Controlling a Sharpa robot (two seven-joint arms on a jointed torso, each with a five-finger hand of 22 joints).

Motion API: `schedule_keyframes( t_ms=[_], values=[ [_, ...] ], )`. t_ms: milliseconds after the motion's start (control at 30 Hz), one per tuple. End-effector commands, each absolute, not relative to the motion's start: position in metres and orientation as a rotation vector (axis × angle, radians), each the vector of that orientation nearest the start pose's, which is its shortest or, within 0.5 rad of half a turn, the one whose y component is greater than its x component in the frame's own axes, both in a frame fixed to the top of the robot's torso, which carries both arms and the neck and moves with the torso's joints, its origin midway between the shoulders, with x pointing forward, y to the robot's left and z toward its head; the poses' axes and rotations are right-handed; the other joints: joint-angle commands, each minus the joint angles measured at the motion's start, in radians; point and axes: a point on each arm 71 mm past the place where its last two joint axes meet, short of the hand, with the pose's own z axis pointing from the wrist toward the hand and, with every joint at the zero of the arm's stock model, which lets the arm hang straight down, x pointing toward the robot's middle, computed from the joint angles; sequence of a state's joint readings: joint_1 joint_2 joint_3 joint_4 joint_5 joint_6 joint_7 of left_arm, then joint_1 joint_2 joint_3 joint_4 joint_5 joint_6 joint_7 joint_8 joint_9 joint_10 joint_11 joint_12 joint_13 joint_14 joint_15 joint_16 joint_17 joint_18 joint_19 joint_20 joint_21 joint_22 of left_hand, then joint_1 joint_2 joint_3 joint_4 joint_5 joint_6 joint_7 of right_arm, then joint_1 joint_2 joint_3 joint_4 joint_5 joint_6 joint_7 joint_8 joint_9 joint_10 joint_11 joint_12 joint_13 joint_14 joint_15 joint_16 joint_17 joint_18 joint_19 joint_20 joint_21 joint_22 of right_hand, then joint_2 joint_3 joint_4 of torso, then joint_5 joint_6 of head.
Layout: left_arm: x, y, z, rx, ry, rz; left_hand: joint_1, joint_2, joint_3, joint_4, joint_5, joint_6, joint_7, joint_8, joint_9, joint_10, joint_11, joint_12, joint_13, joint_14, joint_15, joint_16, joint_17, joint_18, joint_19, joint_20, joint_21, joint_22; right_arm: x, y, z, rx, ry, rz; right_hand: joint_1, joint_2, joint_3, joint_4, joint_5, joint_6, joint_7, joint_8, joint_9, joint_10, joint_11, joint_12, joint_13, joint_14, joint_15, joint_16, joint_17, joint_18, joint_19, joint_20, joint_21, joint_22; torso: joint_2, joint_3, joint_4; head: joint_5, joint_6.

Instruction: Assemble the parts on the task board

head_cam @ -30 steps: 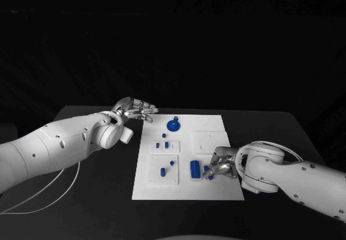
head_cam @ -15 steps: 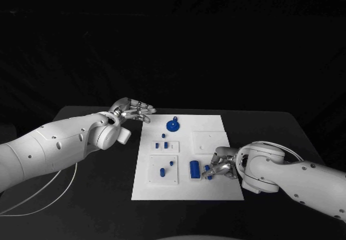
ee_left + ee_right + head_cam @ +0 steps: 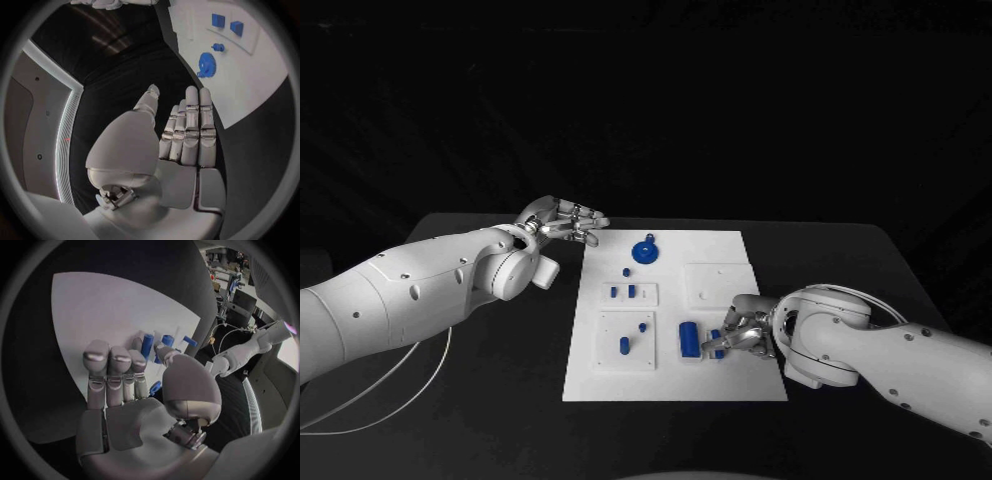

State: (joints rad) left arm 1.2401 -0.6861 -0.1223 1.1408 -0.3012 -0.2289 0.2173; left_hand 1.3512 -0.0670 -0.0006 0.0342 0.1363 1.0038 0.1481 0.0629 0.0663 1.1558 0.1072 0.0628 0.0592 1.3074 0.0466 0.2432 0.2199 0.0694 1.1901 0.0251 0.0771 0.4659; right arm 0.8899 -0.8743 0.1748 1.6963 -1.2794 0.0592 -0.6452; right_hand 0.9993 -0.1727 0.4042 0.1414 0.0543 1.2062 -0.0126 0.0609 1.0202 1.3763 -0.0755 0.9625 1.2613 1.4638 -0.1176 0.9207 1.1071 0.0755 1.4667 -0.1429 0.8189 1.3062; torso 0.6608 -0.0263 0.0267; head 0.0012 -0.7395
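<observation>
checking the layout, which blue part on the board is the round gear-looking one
It is the blue gear at the far end of the task board, nearest the left hand. It is a round disc; the other blue parts are small pegs and blocks.

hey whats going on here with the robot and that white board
A two-armed robot is putting small blue parts together on a white task board on a black table. Its right hand is down at the board's right side, pinching a small blue part beside a larger blue block. Its left hand hovers open and empty off the board's far left corner, near a round blue gear.
</observation>
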Motion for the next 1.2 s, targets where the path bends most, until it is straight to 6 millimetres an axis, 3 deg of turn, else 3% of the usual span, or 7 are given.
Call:
schedule_keyframes(
  t_ms=[33, 67, 100, 133, 767, 967, 1200],
  values=[
    [0.549, 0.24, -0.213, -0.88, 1.637, -1.172, -0.001, -0.006, 0.002, -0.002, 0.0, -0.004, -0.002, 0.0, 0.001, -0.005, 0.001, 0.004, 0.001, -0.007, 0.003, 0.005, 0.0, -0.019, -0.003, 0.005, 0.0, -0.001, 0.413, -0.192, -0.267, 0.219, 2.315, 0.407, 0.005, -0.01, -0.004, 0.016, -0.006, 0.008, 0.001, 0.005, 0.002, 0.001, 0.002, -0.002, 0.001, 0.001, -0.005, -0.003, 0.001, -0.011, 0.056, -0.004, 0.001, -0.001, 0.0, -0.0001, 0.0007, 0.003, -0.001],
    [0.549, 0.24, -0.213, -0.88, 1.637, -1.171, -0.001, -0.006, 0.002, -0.002, 0.0, -0.004, -0.002, 0.0, 0.001, -0.005, 0.001, 0.004, 0.001, -0.007, 0.003, 0.005, 0.0, -0.019, -0.003, 0.005, 0.0, -0.001, 0.413, -0.192, -0.267, 0.221, 2.314, 0.41, 0.005, -0.013, -0.006, 0.02, -0.006, 0.008, 0.002, 0.005, 0.002, 0.001, 0.002, -0.003, 0.001, 0.001, -0.005, -0.003, 0.002, -0.011, 0.056, -0.004, 0.002, -0.001, 0.0, 0.0002, 0.0009, 0.003, -0.001],
    [0.549, 0.24, -0.213, -0.88, 1.637, -1.171, -0.001, -0.006, 0.002, -0.002, 0.0, -0.004, -0.002, 0.0, 0.001, -0.005, 0.001, 0.004, 0.001, -0.007, 0.003, 0.005, 0.0, -0.019, -0.003, 0.005, 0.0, -0.001, 0.413, -0.192, -0.267, 0.222, 2.314, 0.412, 0.035, -0.018, -0.015, 0.056, -0.006, 0.009, 0.002, 0.004, 0.004, 0.002, 0.002, -0.003, 0.002, 0.001, -0.005, -0.003, 0.004, -0.01, 0.056, -0.003, 0.003, -0.002, 0.0, 0.0002, 0.001, 0.003, 0.0],
    [0.549, 0.24, -0.213, -0.88, 1.637, -1.171, -0.001, -0.006, 0.002, -0.002, 0.0, -0.004, -0.002, 0.0, 0.001, -0.005, 0.001, 0.004, 0.001, -0.007, 0.003, 0.005, 0.0, -0.019, -0.003, 0.005, 0.0, -0.001, 0.413, -0.191, -0.267, 0.222, 2.313, 0.415, 0.038, -0.017, -0.015, 0.058, -0.006, 0.009, 0.002, 0.005, 0.004, 0.002, 0.002, -0.003, 0.002, 0.001, -0.005, -0.004, 0.004, -0.01, 0.056, -0.003, 0.003, -0.002, 0.0, 0.0003, 0.001, 0.005, -0.001],
    [0.55, 0.242, -0.213, -0.884, 1.636, -1.166, -0.001, -0.006, 0.002, -0.002, 0.0, -0.004, -0.002, 0.0, 0.001, -0.005, 0.001, 0.004, 0.001, -0.007, 0.003, 0.005, 0.0, -0.019, -0.003, 0.005, 0.0, -0.001, 0.414, -0.196, -0.267, 0.244, 2.302, 0.406, 0.022, -0.03, -0.009, 0.055, -0.006, 0.013, 0.001, 0.005, 0.006, 0.004, 0.001, -0.002, 0.004, 0.002, -0.006, -0.004, 0.006, -0.01, 0.056, -0.004, 0.006, -0.003, 0.0, -0.0004, 0.0004, 0.005, -0.001],
    [0.55, 0.242, -0.214, -0.884, 1.638, -1.166, -0.003, -0.006, 0.003, -0.005, -0.001, -0.004, -0.002, 0.0, 0.001, -0.005, 0.001, 0.004, 0.001, -0.008, 0.002, 0.009, 0.001, -0.019, -0.003, 0.005, 0.001, -0.002, 0.414, -0.2, -0.267, 0.248, 2.307, 0.403, 0.03, -0.033, -0.011, 0.032, -0.006, 0.013, 0.001, 0.004, 0.006, 0.004, 0.001, -0.003, 0.004, 0.002, -0.005, -0.005, 0.005, -0.011, 0.056, -0.004, 0.007, -0.003, -0.001, 0.0, 0.0004, 0.007, 0.001],
    [0.55, 0.244, -0.215, -0.887, 1.64, -1.162, -0.003, -0.006, 0.003, -0.005, -0.001, -0.004, -0.002, 0.0, 0.001, -0.005, 0.001, 0.004, 0.001, -0.008, 0.002, 0.009, 0.001, -0.019, -0.003, 0.005, 0.001, -0.002, 0.408, -0.206, -0.264, 0.31, 2.306, 0.437, 0.018, -0.039, -0.024, 0.037, -0.006, 0.015, 0.001, 0.005, 0.005, 0.006, 0.001, 0.0, 0.005, 0.002, -0.006, -0.003, 0.007, -0.01, 0.057, -0.005, 0.009, -0.003, 0.0, 0.0024, -0.0009, 0.013, 0.005]
  ],
)
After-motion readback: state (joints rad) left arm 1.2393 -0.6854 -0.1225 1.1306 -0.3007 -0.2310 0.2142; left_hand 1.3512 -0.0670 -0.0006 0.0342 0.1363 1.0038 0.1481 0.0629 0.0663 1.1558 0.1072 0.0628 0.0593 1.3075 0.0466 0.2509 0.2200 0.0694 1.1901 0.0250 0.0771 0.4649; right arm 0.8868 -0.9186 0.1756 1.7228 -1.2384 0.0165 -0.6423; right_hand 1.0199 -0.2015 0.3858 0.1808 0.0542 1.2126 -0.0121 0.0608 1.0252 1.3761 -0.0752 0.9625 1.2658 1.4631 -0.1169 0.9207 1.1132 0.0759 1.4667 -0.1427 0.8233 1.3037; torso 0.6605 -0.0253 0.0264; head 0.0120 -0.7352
